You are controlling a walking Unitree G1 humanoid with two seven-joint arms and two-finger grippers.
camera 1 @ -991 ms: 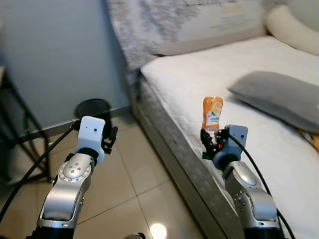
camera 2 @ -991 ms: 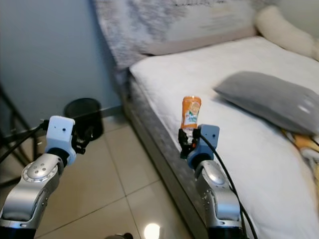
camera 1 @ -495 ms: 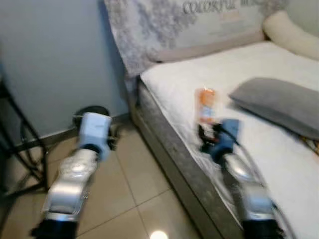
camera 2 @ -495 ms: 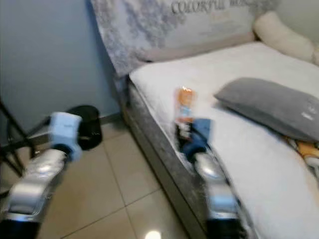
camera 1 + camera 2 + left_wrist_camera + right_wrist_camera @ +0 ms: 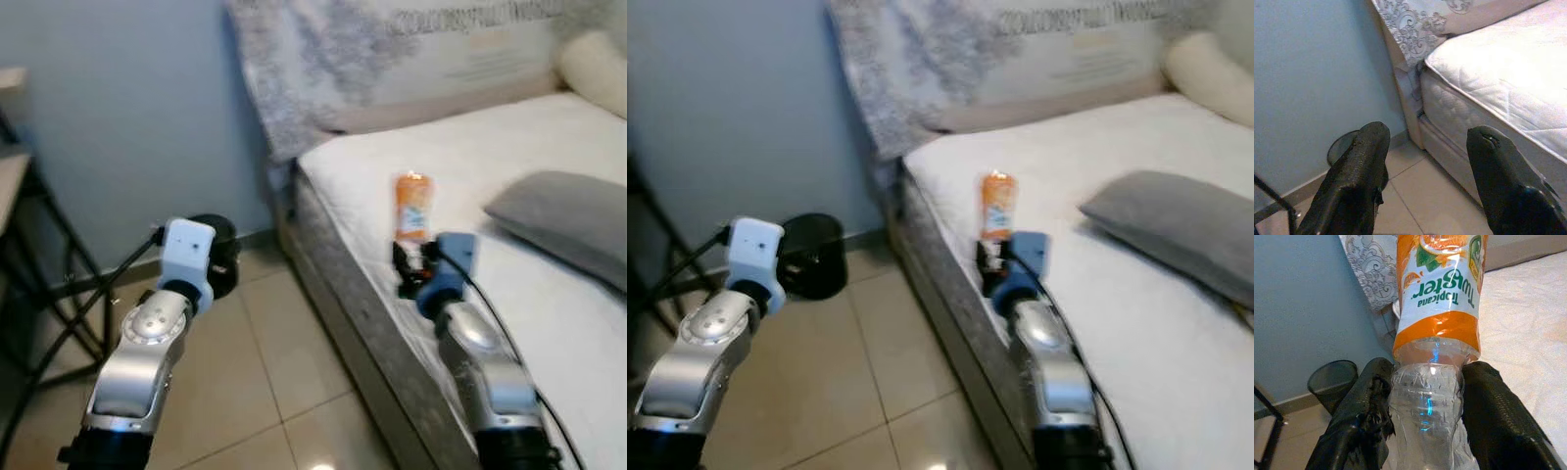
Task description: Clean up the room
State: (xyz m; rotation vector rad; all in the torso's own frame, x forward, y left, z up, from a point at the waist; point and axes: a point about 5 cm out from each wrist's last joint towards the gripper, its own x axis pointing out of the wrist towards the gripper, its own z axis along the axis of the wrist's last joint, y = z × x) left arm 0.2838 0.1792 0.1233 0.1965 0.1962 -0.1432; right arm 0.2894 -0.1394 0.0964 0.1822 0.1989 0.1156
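A: Right wrist view first: what do you see in the right gripper (image 5: 1425, 431)?

B: You see its two black fingers (image 5: 1359, 426) pinching the clear lower part of a Tropicana Twister bottle (image 5: 1437, 313), orange label above. In the left eye view the bottle (image 5: 412, 206) stands upside down in that gripper (image 5: 411, 269), held over the edge of the bed (image 5: 470, 166).

A: And your left gripper (image 5: 1425, 181)?

B: Its fingers are spread wide with nothing between them. It hangs over the tiled floor (image 5: 265, 343), just in front of the black wastebasket (image 5: 813, 257) that stands by the blue wall (image 5: 127, 108), near the bed's corner.

A: Anything else on the bed?

B: A grey pillow (image 5: 563, 220) lies to the bottle's right, and a patterned headboard cover (image 5: 294, 69) hangs behind.
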